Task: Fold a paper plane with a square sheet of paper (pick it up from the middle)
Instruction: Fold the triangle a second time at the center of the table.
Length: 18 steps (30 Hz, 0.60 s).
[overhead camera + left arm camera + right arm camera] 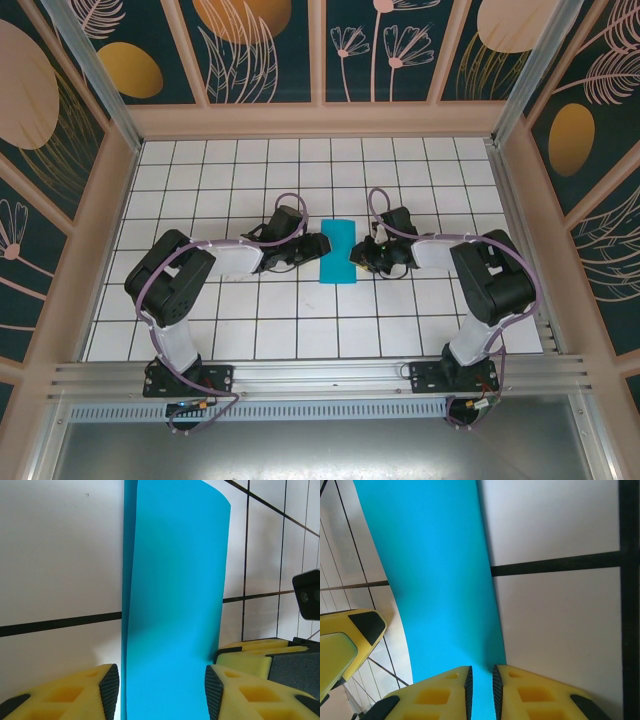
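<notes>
Item: square sheet of paper, folded narrow, lay mid-surface between both arms. I logged the left tool with jaws apart, astride the sheet. The right tool was pinched onto its edge.

The sheet of paper runs off the left wrist view's top and bottom edges.
</notes>
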Each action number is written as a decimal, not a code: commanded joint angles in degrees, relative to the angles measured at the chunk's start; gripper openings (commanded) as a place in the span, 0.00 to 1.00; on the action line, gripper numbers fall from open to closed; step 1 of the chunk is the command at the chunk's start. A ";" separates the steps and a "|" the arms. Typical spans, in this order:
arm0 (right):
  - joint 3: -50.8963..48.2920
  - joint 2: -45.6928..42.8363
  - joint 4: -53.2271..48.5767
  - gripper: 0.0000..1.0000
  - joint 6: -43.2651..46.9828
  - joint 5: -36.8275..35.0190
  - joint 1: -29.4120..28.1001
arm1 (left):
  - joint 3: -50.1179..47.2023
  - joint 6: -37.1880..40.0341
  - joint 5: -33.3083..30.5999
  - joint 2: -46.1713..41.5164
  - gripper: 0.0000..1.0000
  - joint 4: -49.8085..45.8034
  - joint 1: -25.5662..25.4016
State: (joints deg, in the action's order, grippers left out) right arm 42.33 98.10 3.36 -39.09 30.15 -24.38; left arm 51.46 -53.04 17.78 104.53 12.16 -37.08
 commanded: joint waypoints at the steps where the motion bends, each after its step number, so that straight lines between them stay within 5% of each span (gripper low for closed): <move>1: -1.51 1.08 -2.40 0.24 0.75 -2.43 -0.23 | 1.76 0.69 0.91 0.65 0.51 -0.83 0.24; 18: -1.90 1.56 -2.04 0.23 0.84 -2.99 -0.14 | 3.91 0.95 2.46 4.26 0.48 -2.85 0.06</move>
State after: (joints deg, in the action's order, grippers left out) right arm 42.22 98.10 3.57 -39.09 30.09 -24.38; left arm 54.06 -53.01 19.53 107.48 10.85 -37.08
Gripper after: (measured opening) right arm 0.234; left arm 0.476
